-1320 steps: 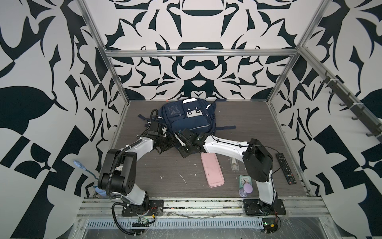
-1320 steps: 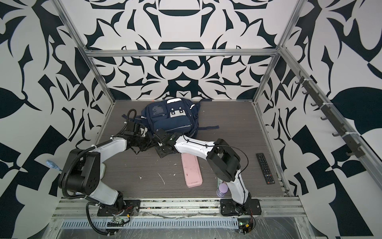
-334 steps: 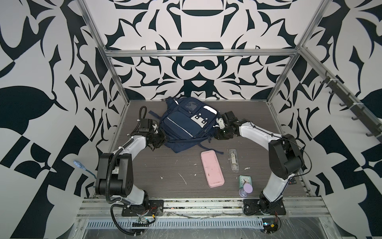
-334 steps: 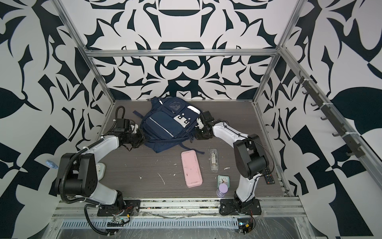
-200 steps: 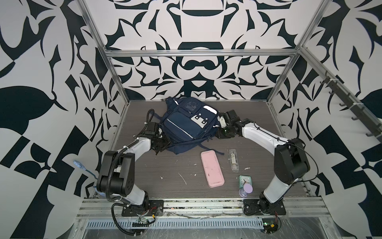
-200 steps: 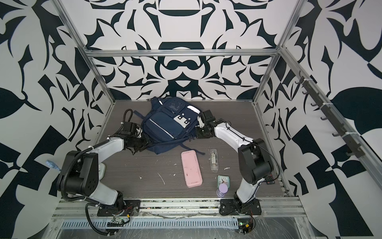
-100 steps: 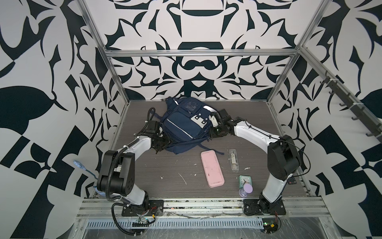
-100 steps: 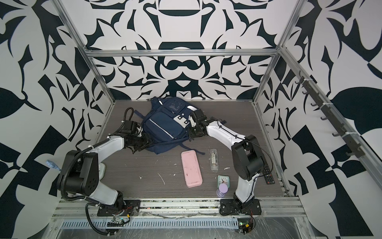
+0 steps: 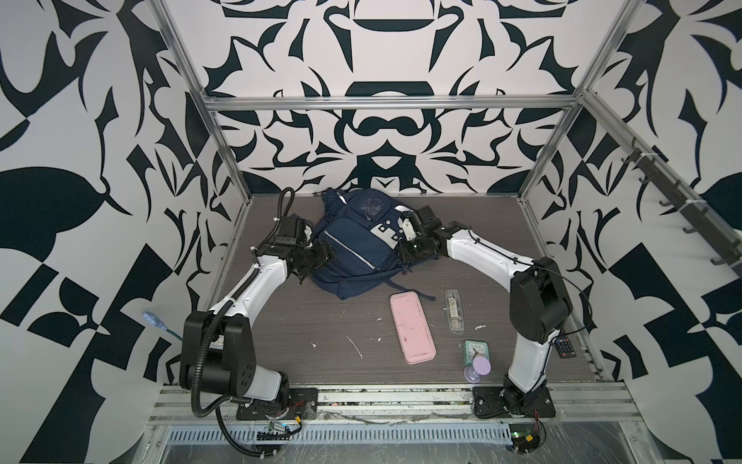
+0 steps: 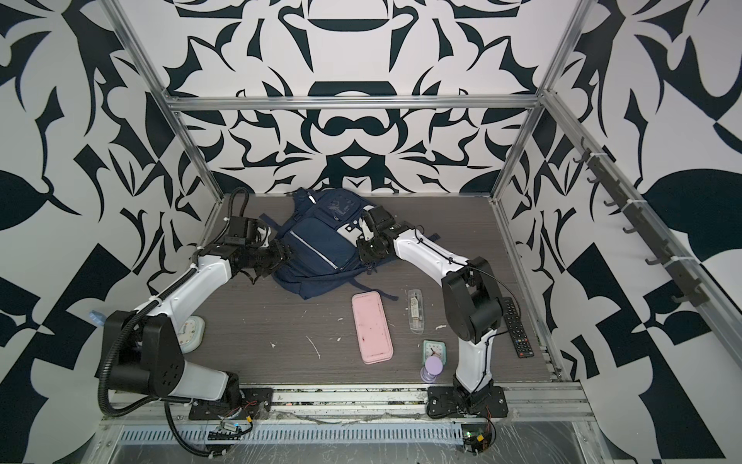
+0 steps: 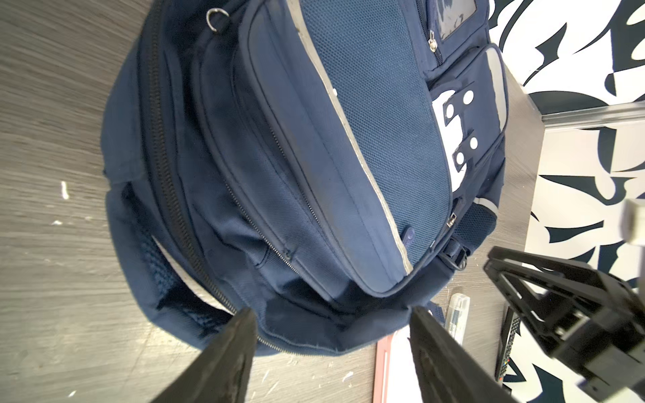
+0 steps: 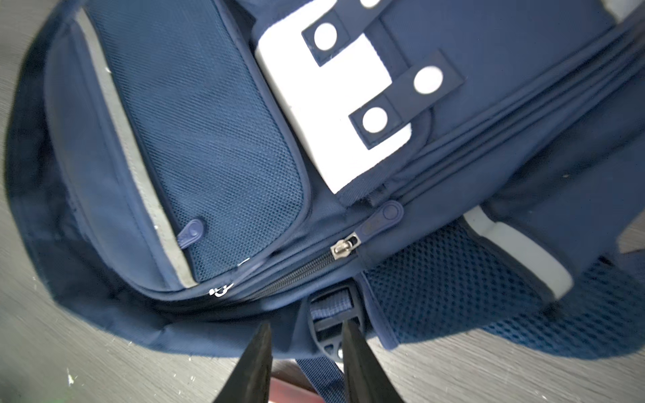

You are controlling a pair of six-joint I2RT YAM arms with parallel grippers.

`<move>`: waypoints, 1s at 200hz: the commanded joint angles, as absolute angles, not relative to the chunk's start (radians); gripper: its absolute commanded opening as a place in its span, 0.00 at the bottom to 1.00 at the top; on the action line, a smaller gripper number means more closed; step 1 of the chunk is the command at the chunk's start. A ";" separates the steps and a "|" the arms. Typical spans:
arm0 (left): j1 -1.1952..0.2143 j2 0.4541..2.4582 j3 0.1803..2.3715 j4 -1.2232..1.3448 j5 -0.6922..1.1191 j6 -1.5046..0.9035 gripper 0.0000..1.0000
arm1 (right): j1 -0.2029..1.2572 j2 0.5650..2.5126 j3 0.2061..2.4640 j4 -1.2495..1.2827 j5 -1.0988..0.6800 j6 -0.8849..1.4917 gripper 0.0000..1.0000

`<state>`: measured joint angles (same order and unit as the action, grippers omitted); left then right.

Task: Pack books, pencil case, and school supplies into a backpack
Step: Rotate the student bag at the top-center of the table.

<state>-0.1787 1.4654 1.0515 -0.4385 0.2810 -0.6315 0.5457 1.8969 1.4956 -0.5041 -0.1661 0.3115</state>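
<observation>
The navy backpack point(image 9: 361, 245) point(image 10: 321, 245) lies front-up at the rear middle of the table, turned at a slant. My left gripper point(image 9: 327, 255) point(image 11: 331, 312) is at its left side, open wide, and the bag's lower edge shows between the jaws untouched. My right gripper point(image 9: 403, 251) point(image 12: 305, 324) is at the bag's right side. Its jaws stand a narrow gap apart over the edge fabric and a strap buckle point(image 12: 331, 314). The pink pencil case point(image 9: 412, 327) lies in front of the bag. The clear school supplies packet point(image 9: 453, 311) lies to its right. The books are out of view.
A mint clock point(image 9: 475, 349) and a purple hourglass-shaped thing point(image 9: 480, 367) stand near the right arm's base. A black remote point(image 10: 518, 327) lies by the right wall. A whitish object point(image 10: 190, 327) sits behind the left arm. The main zipper pull point(image 12: 343, 247) shows on the bag's side.
My left gripper's jaws have spread wider at the bag's left side. My right gripper has moved in closer against the bag's right side. The backpack has stayed in place over the last second.
</observation>
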 commanded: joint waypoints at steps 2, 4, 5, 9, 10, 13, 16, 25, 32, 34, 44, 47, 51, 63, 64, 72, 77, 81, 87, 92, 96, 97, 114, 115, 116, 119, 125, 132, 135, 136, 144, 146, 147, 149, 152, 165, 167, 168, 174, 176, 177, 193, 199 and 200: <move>-0.196 1.507 1.096 -0.472 0.293 -0.647 0.73 | 0.551 1.920 1.556 -0.505 -0.201 0.299 0.37; -0.199 1.512 1.100 -0.471 0.293 -0.648 0.73 | 0.551 1.923 1.555 -0.505 -0.206 0.299 0.37; -0.200 1.513 1.101 -0.470 0.291 -0.649 0.73 | 0.551 1.925 1.557 -0.505 -0.209 0.298 0.37; -0.205 1.519 1.105 -0.469 0.290 -0.651 0.73 | 0.552 1.931 1.561 -0.505 -0.217 0.299 0.37; -0.206 1.520 1.105 -0.469 0.290 -0.652 0.73 | 0.553 1.933 1.562 -0.505 -0.220 0.299 0.37; -0.210 1.527 1.107 -0.467 0.290 -0.654 0.73 | 0.554 1.935 1.563 -0.506 -0.224 0.298 0.37; -0.213 1.532 1.109 -0.464 0.291 -0.657 0.73 | 0.557 1.938 1.563 -0.506 -0.227 0.296 0.36; -0.224 1.549 1.109 -0.451 0.294 -0.665 0.73 | 0.565 1.943 1.560 -0.509 -0.226 0.291 0.35; -0.235 1.560 1.103 -0.434 0.293 -0.671 0.73 | 0.568 1.945 1.553 -0.511 -0.227 0.288 0.34; -0.237 1.563 1.101 -0.429 0.292 -0.672 0.73 | 0.570 1.944 1.550 -0.510 -0.229 0.288 0.34; -0.251 1.579 1.085 -0.400 0.296 -0.686 0.73 | 0.579 1.938 1.529 -0.506 -0.233 0.289 0.33; -0.253 1.583 1.080 -0.392 0.300 -0.690 0.73 | 0.582 1.936 1.520 -0.502 -0.234 0.292 0.33; -0.258 1.588 1.073 -0.379 0.303 -0.695 0.73 | 0.588 1.932 1.509 -0.496 -0.237 0.294 0.33; -0.268 1.602 1.056 -0.347 0.302 -0.705 0.73 | 0.601 1.923 1.480 -0.483 -0.242 0.300 0.33; -0.269 1.604 1.054 -0.344 0.302 -0.706 0.73 | 0.602 1.923 1.477 -0.482 -0.243 0.301 0.33; -0.273 1.618 1.049 -0.326 0.304 -0.710 0.73 | 0.614 1.916 1.453 -0.458 -0.246 0.314 0.33; -0.273 1.630 1.052 -0.320 0.312 -0.713 0.73 | 0.620 1.916 1.440 -0.444 -0.249 0.324 0.33; -0.275 1.640 1.057 -0.319 0.315 -0.713 0.73 | 0.627 1.917 1.434 -0.440 -0.253 0.330 0.33; -0.275 1.656 1.067 -0.318 0.319 -0.710 0.73 | 0.636 1.917 1.424 -0.433 -0.254 0.339 0.33; -0.276 1.669 1.078 -0.317 0.319 -0.705 0.73 | 0.649 1.918 1.417 -0.427 -0.248 0.344 0.33; -0.276 1.681 1.086 -0.317 0.320 -0.701 0.72 | 0.659 1.915 1.408 -0.420 -0.238 0.348 0.33; -0.276 1.684 1.089 -0.317 0.319 -0.700 0.72 | 0.661 1.914 1.405 -0.418 -0.235 0.349 0.33; -0.276 1.735 1.130 -0.317 0.331 -0.692 0.71 | 0.702 1.912 1.371 -0.381 -0.206 0.375 0.33; -0.276 1.738 1.132 -0.317 0.332 -0.691 0.71 | 0.704 1.913 1.369 -0.378 -0.206 0.378 0.33; -0.276 1.741 1.135 -0.317 0.333 -0.691 0.71 | 0.705 1.914 1.368 -0.376 -0.206 0.380 0.33; -0.276 1.749 1.140 -0.317 0.336 -0.692 0.70 | 0.711 1.915 1.365 -0.370 -0.205 0.387 0.33; -0.276 1.764 1.151 -0.318 0.344 -0.695 0.69 | 0.725 1.919 1.359 -0.360 -0.200 0.400 0.33; -0.279 1.776 1.158 -0.314 0.352 -0.703 0.67 | 0.743 1.923 1.352 -0.347 -0.194 0.413 0.33; -0.279 1.779 1.159 -0.310 0.357 -0.707 0.66 | 0.751 1.925 1.352 -0.344 -0.191 0.418 0.33; -0.280 1.780 1.160 -0.309 0.360 -0.708 0.65 | 0.754 1.926 1.352 -0.343 -0.189 0.419 0.33; -0.284 1.785 1.158 -0.299 0.372 -0.717 0.62 | 0.776 1.932 1.358 -0.344 -0.179 0.431 0.33; -0.285 1.785 1.157 -0.296 0.375 -0.718 0.61 | 0.782 1.934 1.360 -0.344 -0.176 0.434 0.33; -0.285 1.784 1.157 -0.294 0.375 -0.719 0.61 | 0.785 1.935 1.361 -0.344 -0.176 0.436 0.33; -0.286 1.784 1.156 -0.291 0.377 -0.720 0.60 | 0.791 1.936 1.364 -0.344 -0.175 0.438 0.33; -0.288 1.783 1.153 -0.287 0.377 -0.722 0.58 | 0.799 1.938 1.367 -0.344 -0.174 0.441 0.33; -0.288 1.775 1.142 -0.271 0.382 -0.730 0.48 | 0.837 1.951 1.393 -0.351 -0.168 0.451 0.33; -0.288 1.772 1.140 -0.268 0.383 -0.730 0.46 | 0.842 1.954 1.399 -0.355 -0.168 0.452 0.33; -0.288 1.771 1.139 -0.266 0.383 -0.732 0.45 | 0.844 1.956 1.402 -0.357 -0.166 0.452 0.33; -0.288 1.766 1.132 -0.256 0.388 -0.739 0.40 | 0.859 1.962 1.421 -0.377 -0.154 0.446 0.33; -0.288 1.763 1.129 -0.251 0.388 -0.742 0.39 | 0.864 1.963 1.428 -0.385 -0.148 0.443 0.33; -0.288 1.761 1.128 -0.250 0.388 -0.743 0.38 | 0.865 1.963 1.430 -0.386 -0.145 0.443 0.33; -0.287 1.744 1.109 -0.224 0.376 -0.753 0.28 | 0.878 1.940 1.437 -0.407 -0.115 0.425 0.33; -0.287 1.740 1.103 -0.216 0.372 -0.754 0.24 | 0.875 1.922 1.431 -0.404 -0.102 0.421 0.33; -0.287 1.740 1.101 -0.214 0.372 -0.754 0.24 | 0.875 1.919 1.430 -0.406 -0.100 0.419 0.33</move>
